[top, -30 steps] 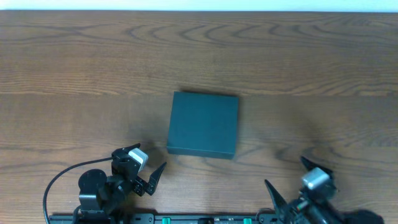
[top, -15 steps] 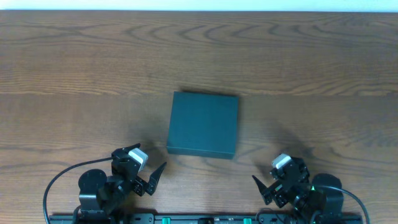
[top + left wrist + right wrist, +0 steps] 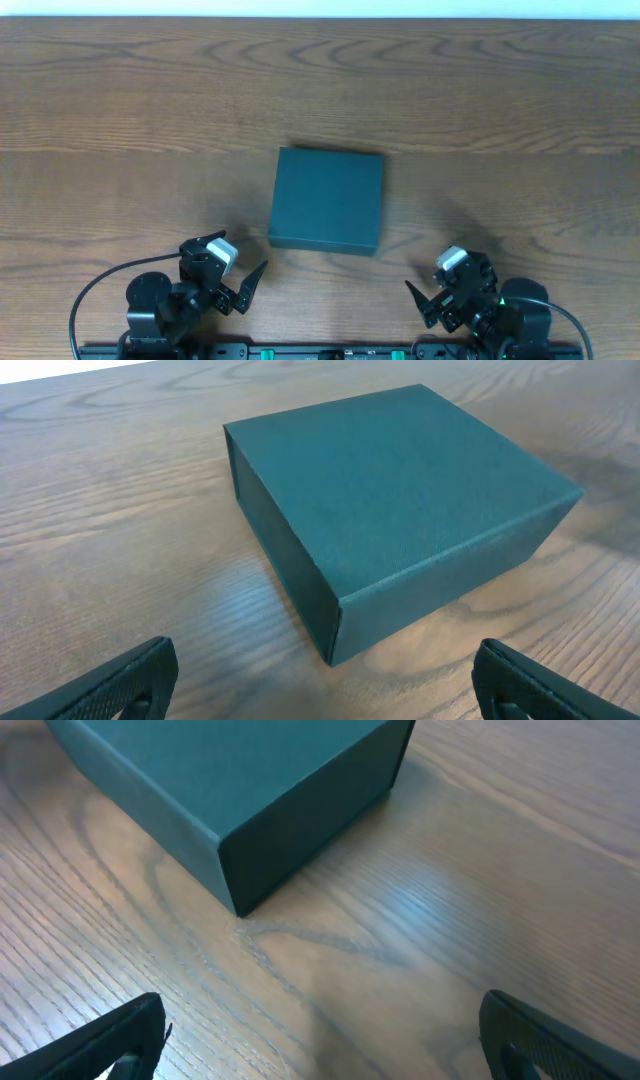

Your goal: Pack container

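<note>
Closed container (image 3: 327, 198) flat, near-square, slightly askew on table (image 3: 120, 110); left gripper (image 3: 325, 678) and right gripper (image 3: 322, 1032) both wide, empty

Left arm (image 3: 160, 305): folded low at the near edge, left of centre, wrist turned inward.
Left gripper (image 3: 251, 286): jaws spread wide, nothing between them, aimed forward and to the right.
Left fingers (image 3: 128, 682): dark tips show only at the bottom corners of the wrist view, far apart.
Right arm (image 3: 515, 320): tucked low at the near edge, right of centre.
Right gripper (image 3: 417, 303): jaws parted wide and empty, aimed to the left.
Right fingers (image 3: 112, 1038): tips in the bottom corners, well apart.
</note>
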